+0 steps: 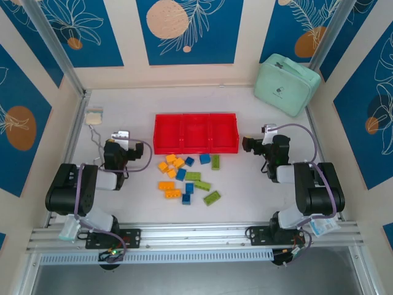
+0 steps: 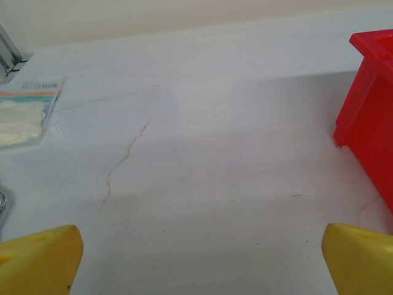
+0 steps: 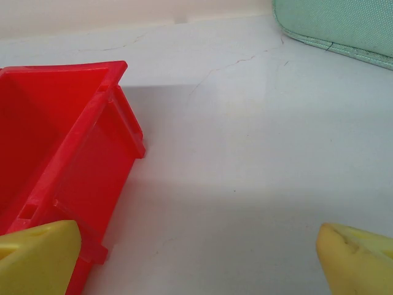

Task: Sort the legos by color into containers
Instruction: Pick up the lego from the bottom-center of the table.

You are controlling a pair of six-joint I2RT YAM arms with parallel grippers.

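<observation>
by smooth red tray (image 1: 196,149) — studded bricks (image 1: 193,176)

There are fifteen small studded plastic bricks: six yellow-orange bricks (image 1: 166,185), five blue bricks (image 1: 204,158) and four light green bricks (image 1: 212,197). One bright red shallow plastic tray (image 1: 195,115) holds three square compartments. One mint-green zippered soft case (image 1: 287,84) and one small flat packet (image 1: 94,117) complete the count.

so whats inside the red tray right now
Nothing: all three compartments of the red tray show bare red floors from above, with nothing covering them. The legos all lie on the table in front of it.
</observation>
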